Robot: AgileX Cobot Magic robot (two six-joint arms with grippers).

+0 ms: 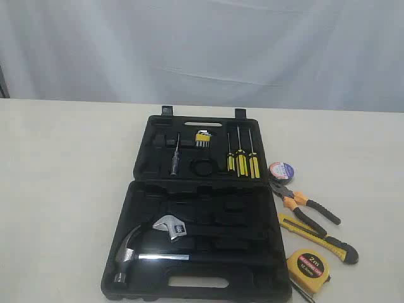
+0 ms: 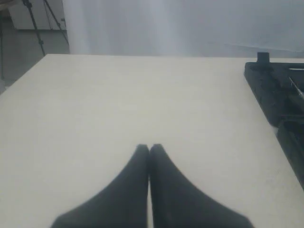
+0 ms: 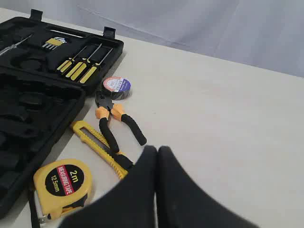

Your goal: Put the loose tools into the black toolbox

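Right hand [image 3: 156, 148] closed, empty, near the utility knife [image 3: 91, 136]; left hand [image 2: 149, 147] closed, empty.

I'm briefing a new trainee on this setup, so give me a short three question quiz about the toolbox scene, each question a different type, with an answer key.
1. True or false: the utility knife lies on the table, outside the black toolbox.
2. Which tool lies closest to the tape roll? A) pliers B) hammer C) wrench
3. How many yellow-handled screwdrivers sit in the toolbox?
Key: 1 true; 2 A; 3 three.
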